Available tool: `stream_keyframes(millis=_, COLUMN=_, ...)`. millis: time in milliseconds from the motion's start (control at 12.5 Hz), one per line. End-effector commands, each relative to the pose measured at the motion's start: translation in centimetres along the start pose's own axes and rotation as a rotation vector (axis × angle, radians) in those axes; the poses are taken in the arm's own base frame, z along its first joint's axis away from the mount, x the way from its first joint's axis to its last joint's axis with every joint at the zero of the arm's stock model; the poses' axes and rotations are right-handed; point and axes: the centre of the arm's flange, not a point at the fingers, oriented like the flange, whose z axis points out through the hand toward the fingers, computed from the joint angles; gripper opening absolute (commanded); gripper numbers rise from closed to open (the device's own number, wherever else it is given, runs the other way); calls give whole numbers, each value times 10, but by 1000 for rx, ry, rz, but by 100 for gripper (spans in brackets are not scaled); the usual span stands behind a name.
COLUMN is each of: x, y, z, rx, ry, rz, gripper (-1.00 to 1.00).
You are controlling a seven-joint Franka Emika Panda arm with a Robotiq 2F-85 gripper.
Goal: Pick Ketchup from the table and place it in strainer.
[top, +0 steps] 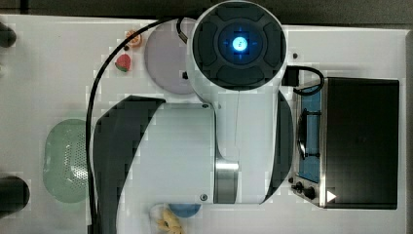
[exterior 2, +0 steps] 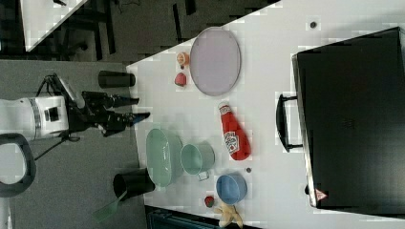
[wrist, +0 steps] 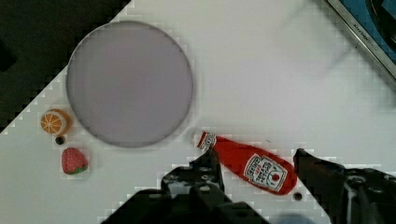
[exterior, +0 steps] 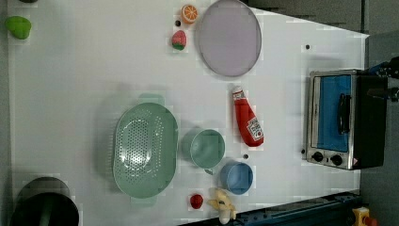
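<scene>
The top view looks straight down, close over the arm (top: 234, 97), with the plate (top: 163, 58) beside it. The left view looks down from farther off on the plate (exterior: 229, 37). The right view is oblique. The wrist view hangs near the plate (wrist: 129, 84), which all four views share.

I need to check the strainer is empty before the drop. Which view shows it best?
The left view: the strainer faces the camera, its holed bottom bare. The right view shows it edge-on; in the top view the arm covers part of it.
</scene>
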Motion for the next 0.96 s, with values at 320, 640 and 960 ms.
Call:
stream_keyframes(millis=320, x=-33, y=50, z=13, rx=-79, ry=-105, rz=44, gripper=100)
stream_keyframes(millis=640, x=-51, y=43, z=77, rx=-112, ry=-158, rz=-183, gripper=100)
stream_keyframes(millis=960, x=-72, y=36, z=141, rx=-91, ry=-169, rz=-536, gripper=100)
